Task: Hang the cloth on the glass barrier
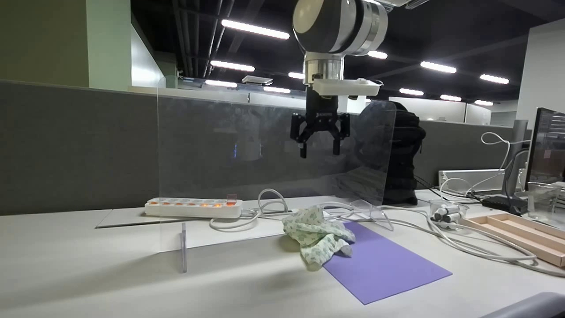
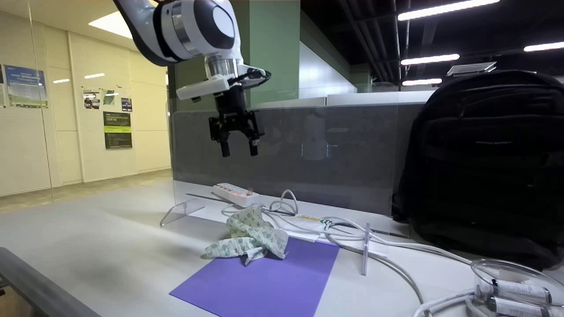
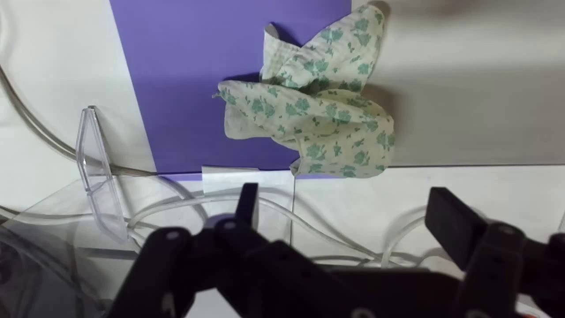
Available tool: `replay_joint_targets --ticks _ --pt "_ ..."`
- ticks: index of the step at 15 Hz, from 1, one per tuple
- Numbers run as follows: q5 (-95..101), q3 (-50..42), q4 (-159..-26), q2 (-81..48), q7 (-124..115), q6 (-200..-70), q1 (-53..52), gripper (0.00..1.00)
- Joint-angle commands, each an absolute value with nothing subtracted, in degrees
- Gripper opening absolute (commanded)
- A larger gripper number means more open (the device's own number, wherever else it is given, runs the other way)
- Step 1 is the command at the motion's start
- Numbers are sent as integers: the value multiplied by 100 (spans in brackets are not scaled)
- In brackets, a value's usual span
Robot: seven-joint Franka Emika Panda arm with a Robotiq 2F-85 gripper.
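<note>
Fingers (image 3: 454, 227) spread wide, empty, well apart from crumpled green-patterned cloth (image 3: 326, 112) below.

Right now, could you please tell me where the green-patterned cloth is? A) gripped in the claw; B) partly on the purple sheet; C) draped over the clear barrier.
B: the green-patterned cloth lies crumpled across an edge of the purple sheet, and the open claw hangs higher, clear of it.

In an exterior view, the hand (image 1: 320, 151) bears small pale lettering, apparently ROBOTIQ. In an exterior view, print on the wall posters (image 2: 117, 130) left of the hand and on the white sheet (image 2: 303, 224) below and right of it is illegible.
</note>
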State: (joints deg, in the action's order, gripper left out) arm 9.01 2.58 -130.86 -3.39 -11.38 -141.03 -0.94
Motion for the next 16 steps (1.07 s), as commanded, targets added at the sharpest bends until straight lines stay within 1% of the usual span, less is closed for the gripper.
replay_joint_targets --ticks 1,4,11,16 --pt "867 182 -13007 -291 -1020 -13869 -131 100" --pt "869 164 -12991 -259 -991 -13813 -129 100" --pt "1430 124 -13879 -336 -991 -15768 -171 100" --pt "1536 -74 -14376 -704 -975 -16751 -159 100"
